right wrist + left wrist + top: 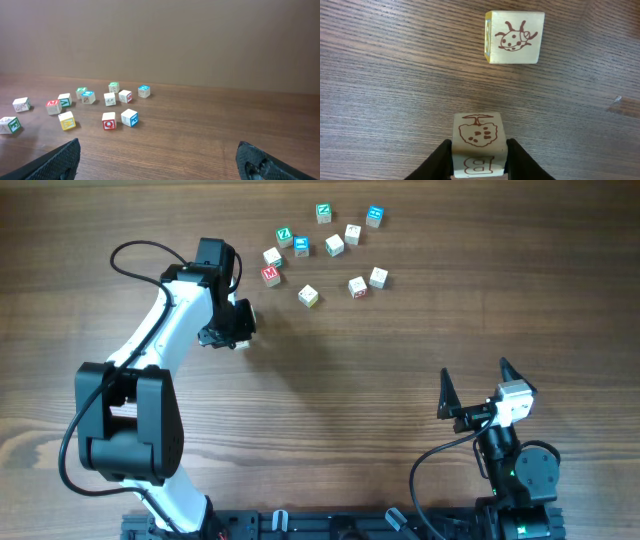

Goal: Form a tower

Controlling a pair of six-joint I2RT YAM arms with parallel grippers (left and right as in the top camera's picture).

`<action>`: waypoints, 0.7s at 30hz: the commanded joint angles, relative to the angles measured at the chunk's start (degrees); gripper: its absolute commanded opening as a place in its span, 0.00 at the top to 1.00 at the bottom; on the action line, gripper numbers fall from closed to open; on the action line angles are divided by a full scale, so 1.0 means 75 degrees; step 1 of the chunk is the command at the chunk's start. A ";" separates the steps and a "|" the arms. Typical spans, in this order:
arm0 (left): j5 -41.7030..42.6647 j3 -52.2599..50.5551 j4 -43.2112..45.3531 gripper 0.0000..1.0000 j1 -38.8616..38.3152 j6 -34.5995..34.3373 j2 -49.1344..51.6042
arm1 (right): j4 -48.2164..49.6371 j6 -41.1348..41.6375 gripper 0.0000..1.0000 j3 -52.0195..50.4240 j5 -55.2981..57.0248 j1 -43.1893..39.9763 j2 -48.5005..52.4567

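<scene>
The left gripper [479, 152] pinches a pale wooden cube with a brown tree picture [479, 135]. At one o'clock sits a pale wooden cube with a ladybug picture [516, 39].

cube [479, 137]: pale wood, brown print, B.

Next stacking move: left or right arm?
Left. The left end effector grips a lettered block, with the ladybug block lying just ahead of it. The right end effector stands open and empty, far from the loose blocks.
</scene>
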 commanded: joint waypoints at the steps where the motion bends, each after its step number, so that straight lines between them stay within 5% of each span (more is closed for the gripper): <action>1: 0.0090 -0.0058 0.0020 0.67 -0.0017 0.0017 0.0044 | 0.0044 -0.0108 0.00 -0.0009 -0.0119 -0.0026 -0.0035; 8: 0.0181 -0.0058 0.0017 0.73 -0.0017 0.0015 0.0044 | 0.0044 -0.0105 0.00 -0.0009 -0.0119 -0.0026 -0.0035; 21: 0.0466 -0.0061 -0.0023 0.69 -0.0017 0.0017 0.0044 | 0.0044 -0.0108 0.00 -0.0009 -0.0119 -0.0026 -0.0035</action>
